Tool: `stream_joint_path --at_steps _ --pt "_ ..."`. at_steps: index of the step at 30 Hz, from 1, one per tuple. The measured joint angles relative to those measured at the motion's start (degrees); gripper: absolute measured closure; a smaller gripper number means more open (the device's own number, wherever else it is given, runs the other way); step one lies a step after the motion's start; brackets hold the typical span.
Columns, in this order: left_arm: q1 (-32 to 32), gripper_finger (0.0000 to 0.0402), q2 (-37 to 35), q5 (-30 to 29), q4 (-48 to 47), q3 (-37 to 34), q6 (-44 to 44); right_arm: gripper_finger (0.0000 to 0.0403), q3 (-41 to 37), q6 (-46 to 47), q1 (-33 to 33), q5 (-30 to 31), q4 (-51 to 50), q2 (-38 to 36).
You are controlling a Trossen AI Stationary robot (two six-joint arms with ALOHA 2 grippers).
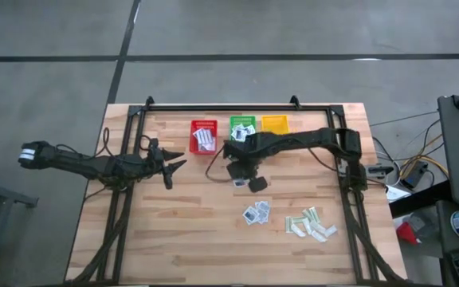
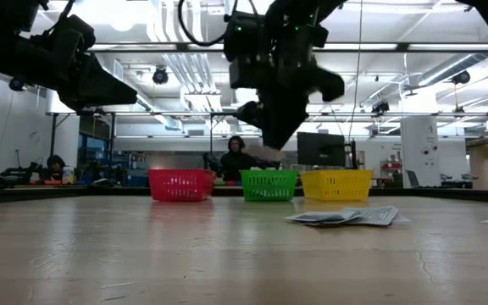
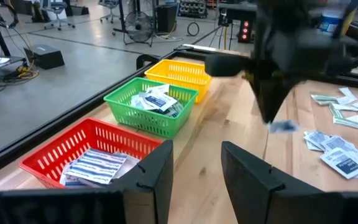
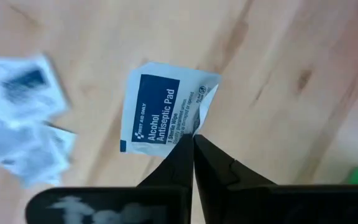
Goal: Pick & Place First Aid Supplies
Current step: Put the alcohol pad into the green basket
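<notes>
Wooden table (image 1: 174,231): right gripper (image 4: 193,138) pinched one alcohol pad packet (image 4: 160,112) by its edge above the boards, best carried level to the green basket (image 1: 242,125); left gripper (image 1: 174,166) idle, fingers apart.

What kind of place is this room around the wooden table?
Probably a large workshop or robotics lab: a bare concrete floor, ceiling strip lights over an open hall with a computer monitor, and a person sitting behind the baskets.

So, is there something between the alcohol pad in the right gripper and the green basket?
Nothing visible. The right gripper holds the alcohol pad above bare wood, and the green basket beyond stands open.
</notes>
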Motion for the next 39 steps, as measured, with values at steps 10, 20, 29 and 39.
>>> stream_joint_path --at_steps 10,20,29,39 --pt "0.0 0.0268 0.2 0.5 0.0 0.0 -0.2 0.0395 -0.1 -1.3 -11.0 -51.1 1.2 -5.8" --pt "0.0 0.0268 0.2 0.5 0.0 0.0 -0.2 0.0395 -0.1 -0.7 -15.4 -75.9 1.5 -5.4" --pt "0.0 0.0268 0.2 0.5 0.0 0.0 -0.2 0.0395 0.4 8.9 -13.0 -7.7 1.4 -6.2" --pt "0.0 0.0268 0.2 0.5 0.0 0.0 -0.1 0.0395 8.4 -0.3 -15.1 21.0 1.9 -3.8"
